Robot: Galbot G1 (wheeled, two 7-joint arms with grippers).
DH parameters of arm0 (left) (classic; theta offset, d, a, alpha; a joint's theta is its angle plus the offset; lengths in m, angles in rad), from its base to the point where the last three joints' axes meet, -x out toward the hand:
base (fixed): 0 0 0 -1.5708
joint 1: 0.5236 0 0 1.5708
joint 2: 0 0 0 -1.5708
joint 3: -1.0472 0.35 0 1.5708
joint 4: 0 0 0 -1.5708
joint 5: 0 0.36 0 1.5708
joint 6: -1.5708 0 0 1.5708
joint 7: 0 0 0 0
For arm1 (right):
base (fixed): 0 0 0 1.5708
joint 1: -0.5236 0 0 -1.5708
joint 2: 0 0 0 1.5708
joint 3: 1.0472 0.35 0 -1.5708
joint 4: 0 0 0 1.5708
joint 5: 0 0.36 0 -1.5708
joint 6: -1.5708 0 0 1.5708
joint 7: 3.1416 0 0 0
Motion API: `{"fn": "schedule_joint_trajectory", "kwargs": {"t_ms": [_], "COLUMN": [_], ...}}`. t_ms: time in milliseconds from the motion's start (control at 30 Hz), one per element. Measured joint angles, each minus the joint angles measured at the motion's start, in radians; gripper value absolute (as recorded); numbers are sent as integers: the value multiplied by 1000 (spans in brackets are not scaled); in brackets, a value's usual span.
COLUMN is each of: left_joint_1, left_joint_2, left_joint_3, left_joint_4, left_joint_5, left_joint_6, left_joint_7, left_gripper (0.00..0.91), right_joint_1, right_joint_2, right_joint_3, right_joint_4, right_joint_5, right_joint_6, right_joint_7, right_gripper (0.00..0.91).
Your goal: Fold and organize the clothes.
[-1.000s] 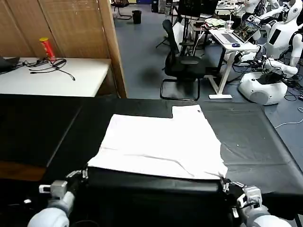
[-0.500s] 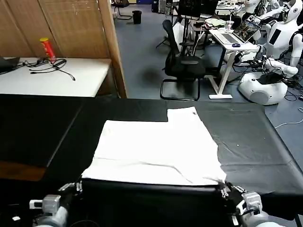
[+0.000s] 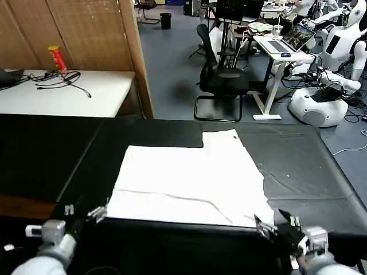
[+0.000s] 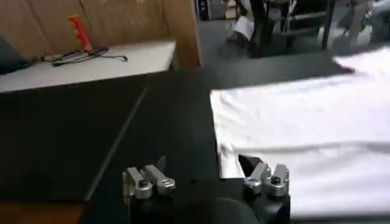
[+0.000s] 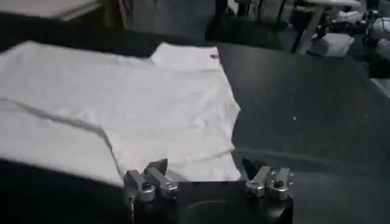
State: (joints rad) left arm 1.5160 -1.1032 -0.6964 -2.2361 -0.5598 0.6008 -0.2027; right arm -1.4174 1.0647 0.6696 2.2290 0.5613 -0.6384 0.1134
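Head view, left to right: no print or lettering can be read on the white T-shirt, whose upturned side is plain. It lies flat on the black-covered worktop, partly folded into a rough rectangle, with one short sleeve jutting out at the far right corner and a soft crease running across it near the front edge. The left gripper sits at the shirt's near left corner, jaws spread apart and empty; in the left wrist view the cloth's corner lies just ahead of one finger. The right gripper sits at the near right corner, jaws likewise wide and empty, the hem just beyond them in the right wrist view.
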Motion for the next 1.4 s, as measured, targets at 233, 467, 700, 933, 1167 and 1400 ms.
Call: {"fn": "schedule_joint_trajectory", "kwargs": {"t_ms": [233, 467, 700, 933, 1167, 1400], "left_joint_1": [-305, -599, -809, -934, -972, -956], "left_joint_2": [100, 132, 100, 68, 52, 54], "left_joint_3": [104, 269, 405, 473, 492, 502], "left_joint_4": [211, 476, 718, 895, 993, 985], "left_joint_5": [-185, -257, -250, -227, -230, -237], "left_joint_6": [18, 47, 103, 99, 94, 106], "left_joint_7": [-30, -26, 49, 70, 93, 115], "left_gripper": [878, 878, 878, 878, 878, 770], "right_joint_1": [342, 633, 809, 901, 933, 931], "right_joint_2": [-5, 38, 93, 157, 195, 198], "right_joint_3": [-145, -296, -385, -412, -420, -416], "right_joint_4": [-249, -546, -788, -968, -1064, -1090], "right_joint_5": [-27, -51, -62, -107, -117, -117], "right_joint_6": [6, -78, -68, -51, -38, -51], "right_joint_7": [27, 53, 22, 21, 11, 12], "right_gripper": [878, 878, 878, 878, 878, 878]}}
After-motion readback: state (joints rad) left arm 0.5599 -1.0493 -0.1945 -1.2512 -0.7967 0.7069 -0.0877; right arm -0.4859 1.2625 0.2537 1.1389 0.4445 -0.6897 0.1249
